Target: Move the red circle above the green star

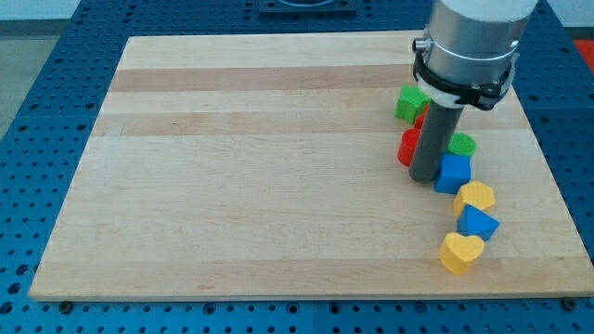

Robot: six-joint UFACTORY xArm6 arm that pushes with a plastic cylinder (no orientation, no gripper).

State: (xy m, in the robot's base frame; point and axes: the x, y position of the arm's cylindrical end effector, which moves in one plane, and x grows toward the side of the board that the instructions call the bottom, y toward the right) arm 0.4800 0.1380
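Observation:
The red circle [407, 147] lies at the view's right, partly hidden behind my rod. The green star [410, 102] sits just above it, towards the view's top. A small bit of a second red block [421, 118] shows between them; its shape is hidden. My tip [424, 178] rests on the board at the red circle's lower right edge, touching or nearly touching it, with a blue cube [453, 173] right beside the tip on the view's right.
A green round block [461, 144] sits above the blue cube. Below it run a yellow block [475, 197], a blue block [477, 224] and a yellow heart [460, 252]. The board's right edge [548, 167] is close by.

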